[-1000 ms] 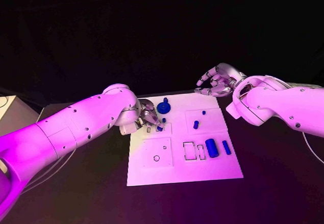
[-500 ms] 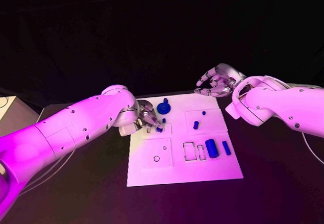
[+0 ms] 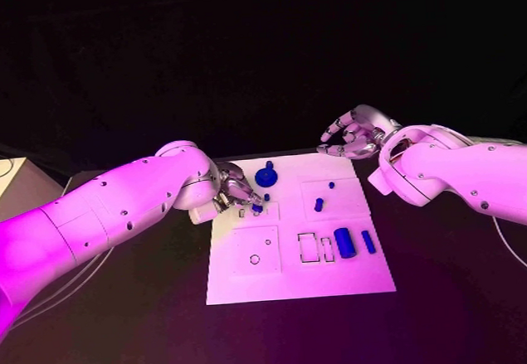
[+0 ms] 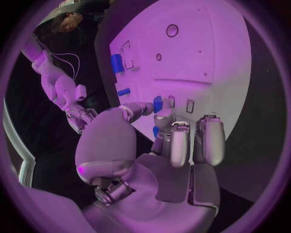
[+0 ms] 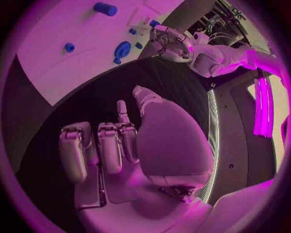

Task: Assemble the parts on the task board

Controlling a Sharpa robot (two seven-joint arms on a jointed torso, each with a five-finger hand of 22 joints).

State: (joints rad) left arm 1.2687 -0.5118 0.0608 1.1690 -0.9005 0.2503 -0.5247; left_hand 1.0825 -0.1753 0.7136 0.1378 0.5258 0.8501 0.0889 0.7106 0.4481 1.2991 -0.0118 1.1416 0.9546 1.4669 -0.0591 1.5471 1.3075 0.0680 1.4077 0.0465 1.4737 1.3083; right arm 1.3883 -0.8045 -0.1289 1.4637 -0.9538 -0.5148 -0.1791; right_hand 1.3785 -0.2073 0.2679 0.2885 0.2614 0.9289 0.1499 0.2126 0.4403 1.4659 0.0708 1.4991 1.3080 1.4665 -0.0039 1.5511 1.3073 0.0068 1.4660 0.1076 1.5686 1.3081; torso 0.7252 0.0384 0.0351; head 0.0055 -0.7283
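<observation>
Since the earlier frames the left hand (image 3: 236, 192) has edged a little back toward the left edge of the task board (image 3: 301, 279); nothing else has shifted. Its fingers (image 4: 181, 141) are curled close around a small blue peg (image 4: 157, 103) — it looks pinched between thumb and finger, though the grip is partly hidden, so I cannot be sure. The step in hand seems to be seating this peg near the slots at the board's far left corner. The right hand (image 3: 352, 134) hovers off the board's far right corner, fingers half curled, holding nothing. The blue disc (image 3: 266, 176), a short peg (image 3: 319, 203) and the two bars (image 3: 344, 241) lie on the board. Next: line the peg up over its hole and press straight down — any tilt could jam it.
</observation>
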